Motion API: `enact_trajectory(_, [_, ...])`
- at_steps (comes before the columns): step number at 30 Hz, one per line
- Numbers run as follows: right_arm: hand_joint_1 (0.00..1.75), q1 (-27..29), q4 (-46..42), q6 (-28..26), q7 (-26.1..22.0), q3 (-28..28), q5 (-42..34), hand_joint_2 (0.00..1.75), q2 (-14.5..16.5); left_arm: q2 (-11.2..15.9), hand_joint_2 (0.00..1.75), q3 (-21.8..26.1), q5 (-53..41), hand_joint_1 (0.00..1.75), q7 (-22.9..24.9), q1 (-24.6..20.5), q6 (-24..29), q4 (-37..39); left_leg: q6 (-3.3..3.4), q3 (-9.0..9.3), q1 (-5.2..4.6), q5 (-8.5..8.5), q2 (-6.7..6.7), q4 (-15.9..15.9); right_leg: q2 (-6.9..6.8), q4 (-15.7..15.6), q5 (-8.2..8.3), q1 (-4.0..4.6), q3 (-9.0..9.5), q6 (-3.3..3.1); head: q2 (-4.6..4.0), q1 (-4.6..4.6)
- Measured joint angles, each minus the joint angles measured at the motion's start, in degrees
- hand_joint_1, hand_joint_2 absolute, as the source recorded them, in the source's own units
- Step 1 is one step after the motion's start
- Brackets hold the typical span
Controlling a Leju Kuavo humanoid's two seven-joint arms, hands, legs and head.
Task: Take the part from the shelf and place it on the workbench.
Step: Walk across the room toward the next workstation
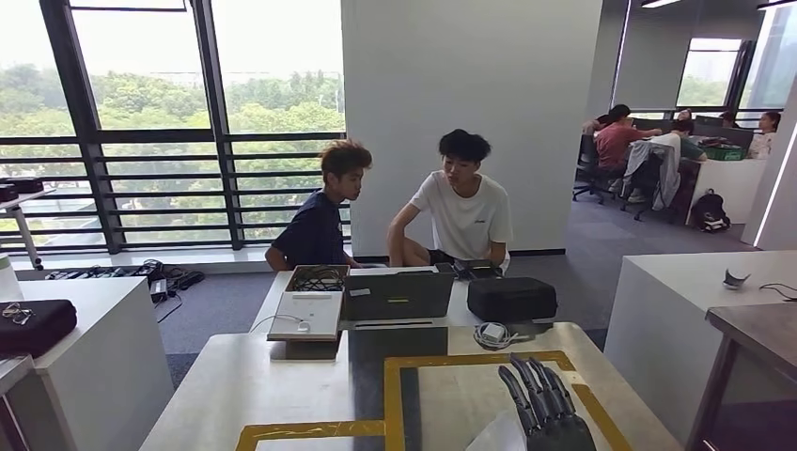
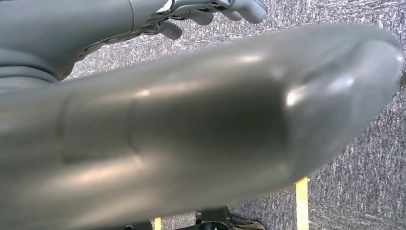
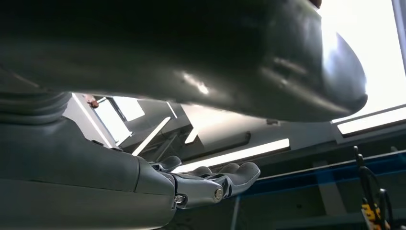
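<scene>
My right hand (image 1: pixel 543 406) reaches over the near end of the workbench (image 1: pixel 263 385), dark fingers stretched forward above a yellow-taped rectangle (image 1: pixel 475 361). In the right wrist view the right hand (image 3: pixel 210 184) has its thick thumb (image 3: pixel 201 52) well apart from straight fingers (image 3: pixel 239 172), with nothing between them. A pale shape (image 1: pixel 498 438) lies beside this hand at the picture's lower edge; I cannot tell what it is. My left hand (image 2: pixel 210 12) hangs over grey carpet, thumb (image 2: pixel 215 124) apart from loosely bent fingers, holding nothing.
A laptop (image 1: pixel 399 296), a black case (image 1: pixel 512 299), a white box (image 1: pixel 305 316) and a charger (image 1: pixel 492 333) crowd the workbench's far end. Two people (image 1: pixel 461 207) sit just behind it. A white counter (image 1: pixel 686 291) stands right, a white table (image 1: pixel 94 319) left.
</scene>
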Motion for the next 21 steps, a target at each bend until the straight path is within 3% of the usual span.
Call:
enact_trajectory(14, [0.00, 2.0, -5.9, 0.3, 0.2, 0.0, 0.3, 0.00, -1.7, -0.4, 0.00, -0.1, -0.3, 0.00, 0.0, 0.0, 0.1, 0.0, -0.01, 0.12, 0.00, -0.01, 0.04, 0.0, 0.01, 0.0, 0.01, 0.01, 0.17, 0.01, 0.00, -0.01])
enact_trajectory(21, [0.00, 2.4, -7.0, 0.5, -0.6, -0.8, 0.8, 0.00, -2.5, -0.4, 0.00, -0.2, -0.5, 0.00, -2.6, -0.1, 0.3, -0.1, 0.82, 0.00, -0.19, -0.01, 0.04, 0.1, 0.00, -0.4, 0.27, -0.29, 0.43, 0.75, 0.00, -0.01])
